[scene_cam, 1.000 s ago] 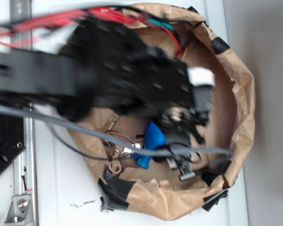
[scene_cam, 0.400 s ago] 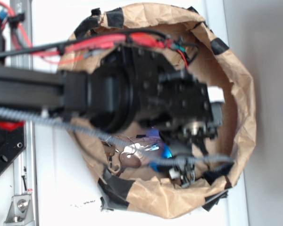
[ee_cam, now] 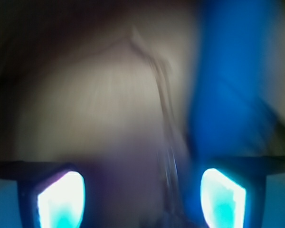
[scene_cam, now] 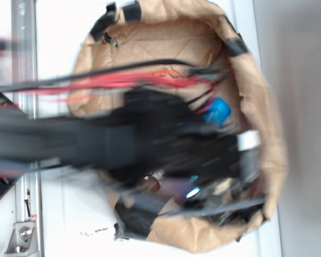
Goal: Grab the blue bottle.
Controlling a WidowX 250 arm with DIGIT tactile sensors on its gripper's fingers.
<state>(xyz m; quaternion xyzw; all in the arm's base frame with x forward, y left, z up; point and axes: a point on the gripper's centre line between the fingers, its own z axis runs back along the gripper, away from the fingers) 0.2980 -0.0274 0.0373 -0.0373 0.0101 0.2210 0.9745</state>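
Observation:
Everything is blurred by motion. In the wrist view the blue bottle (ee_cam: 232, 80) fills the upper right as a tall blue shape, just beyond my right finger. My gripper (ee_cam: 141, 192) is open; its two glowing pads (ee_cam: 61, 202) stand wide apart, with only brown paper and a thin metal streak (ee_cam: 167, 142) between them. In the exterior view the black arm (scene_cam: 150, 142) covers the middle of the bag. A blue patch (scene_cam: 216, 111), probably the bottle, shows beside the wrist. A cyan glow from the pads (scene_cam: 192, 193) shows lower down.
A crumpled brown paper bag (scene_cam: 262, 107) with black tape on its rim holds everything, and its walls rise on all sides. Red and black cables (scene_cam: 123, 80) cross above it. A metal rail (scene_cam: 24, 64) runs down the left on the white table.
The arm has swung across the bag and is now smeared by motion. The blue that lay at the bag's lower middle now shows higher and to the right. The bag has shifted slightly.

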